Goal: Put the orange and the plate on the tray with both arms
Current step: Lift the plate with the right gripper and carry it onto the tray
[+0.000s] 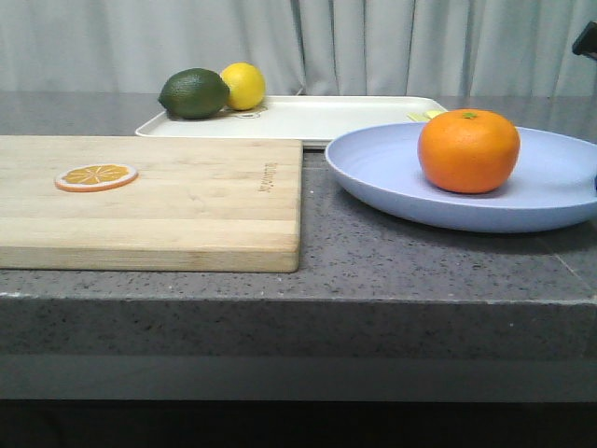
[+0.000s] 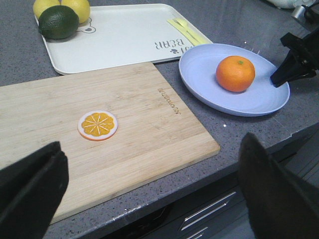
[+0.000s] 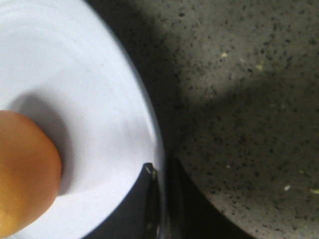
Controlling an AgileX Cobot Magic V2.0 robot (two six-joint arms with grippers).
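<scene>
Only a black sliver of the right gripper (image 1: 588, 39) shows at the far right edge of the front view, too little to tell how it stands; the left gripper is out of that view. On the grey speckled desk (image 1: 420, 261) the orange (image 1: 468, 150) sits on the pale-blue plate (image 1: 373, 168), which lies on the desk just in front of the cream tray (image 1: 317, 117). An avocado (image 1: 194, 93) and a lemon (image 1: 243, 85) rest on the tray's far left end, and an orange slice (image 1: 96, 176) lies on the wooden cutting board (image 1: 187, 215) beside the plate. From the left wrist, the left gripper (image 2: 149, 191) hangs above the board's near edge, its fingers (image 2: 30, 191) spread wide and holding nothing; the right gripper's tip (image 2: 281, 77) meets the plate's rim on the side away from the board. From the right wrist, dark fingers (image 3: 152, 204) straddle the plate's rim (image 3: 149, 134), one on each side, closed onto the plate, with the orange just inside.
</scene>
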